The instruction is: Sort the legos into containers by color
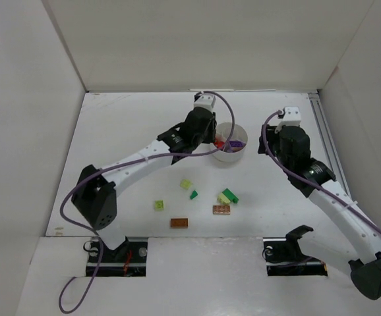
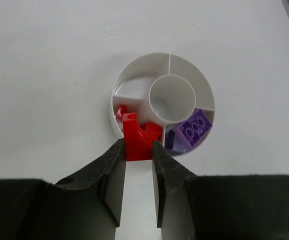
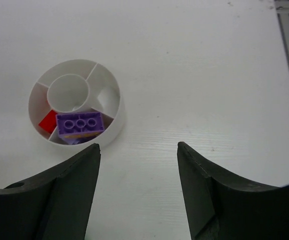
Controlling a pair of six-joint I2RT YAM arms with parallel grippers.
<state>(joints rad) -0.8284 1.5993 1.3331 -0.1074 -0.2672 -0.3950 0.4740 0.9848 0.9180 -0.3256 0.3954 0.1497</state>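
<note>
The round white dish (image 1: pixel 222 157) stands mid-table. My left gripper (image 2: pixel 137 150) is shut on a red lego (image 2: pixel 134 137) and holds it at the dish's near rim, over the wedge holding other red pieces (image 2: pixel 120 112). Purple legos (image 2: pixel 194 129) lie in the neighbouring wedge. The central well (image 2: pixel 172 97) looks empty. My right gripper (image 3: pixel 138 147) is open and empty, just right of the dish (image 3: pixel 112 132); its view shows a purple brick (image 3: pixel 79 123) and a red piece (image 3: pixel 48 121) inside. In the top view the left gripper (image 1: pixel 211 137) is at the dish's left edge.
Loose legos lie on the table in front of the dish: yellow-green ones (image 1: pixel 186 184) (image 1: pixel 159 205), a small green one (image 1: pixel 194 194), a yellow-green and dark green pair (image 1: pixel 228 196), and two orange-brown bricks (image 1: pixel 221 209) (image 1: pixel 179 222). White walls enclose the table.
</note>
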